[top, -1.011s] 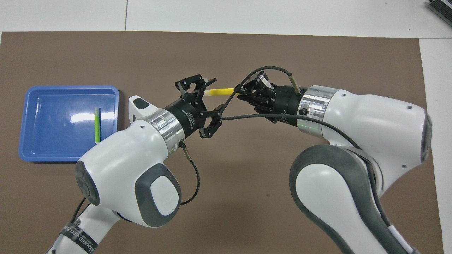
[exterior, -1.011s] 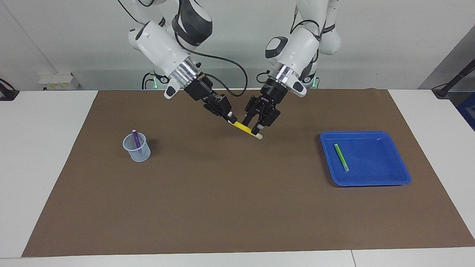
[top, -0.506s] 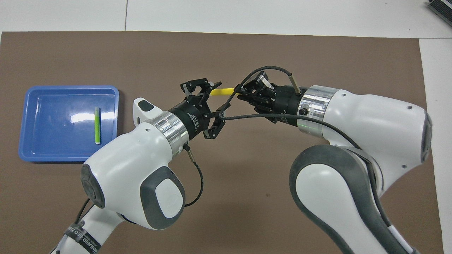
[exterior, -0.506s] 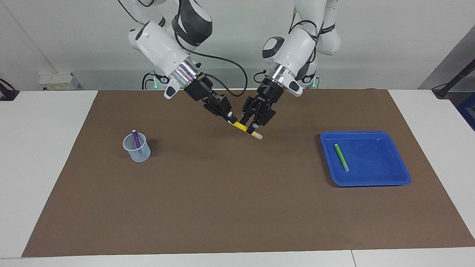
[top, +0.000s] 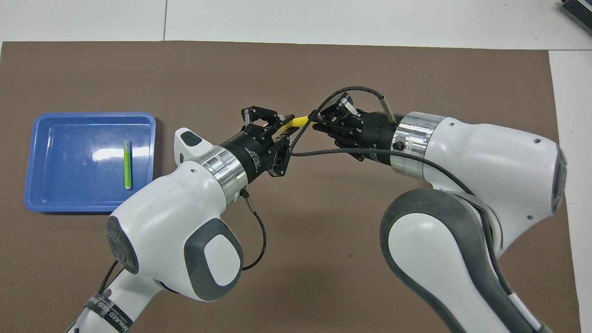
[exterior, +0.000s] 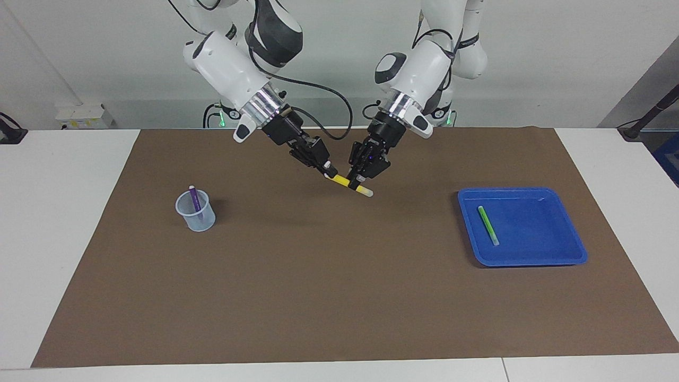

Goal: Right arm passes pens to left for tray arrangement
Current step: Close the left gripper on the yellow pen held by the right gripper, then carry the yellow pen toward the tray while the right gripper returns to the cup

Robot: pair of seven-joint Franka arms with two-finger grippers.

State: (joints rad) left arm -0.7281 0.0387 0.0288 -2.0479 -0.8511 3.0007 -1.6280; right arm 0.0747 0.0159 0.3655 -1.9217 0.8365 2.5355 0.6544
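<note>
Yellow pen point(exterior: 344, 182) held in the air over mid-tabletop, pinched by both right gripper point(exterior: 330, 172) and left gripper point(exterior: 356, 185), pale tip slanting down toward the tray's end. Blue tray point(exterior: 562, 217) holds the green pen point(exterior: 488, 225), lying flat. Translucent cup point(exterior: 197, 216) holds the purple pen point(exterior: 194, 200), upright.

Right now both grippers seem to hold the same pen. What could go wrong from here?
1. The left gripper and right gripper are both shut on the yellow pen in the air; if one arm pulls early, it may twist or drop.
2. The left grip sits near the pale tip, so the pen could slip on the way to the tray.
</note>
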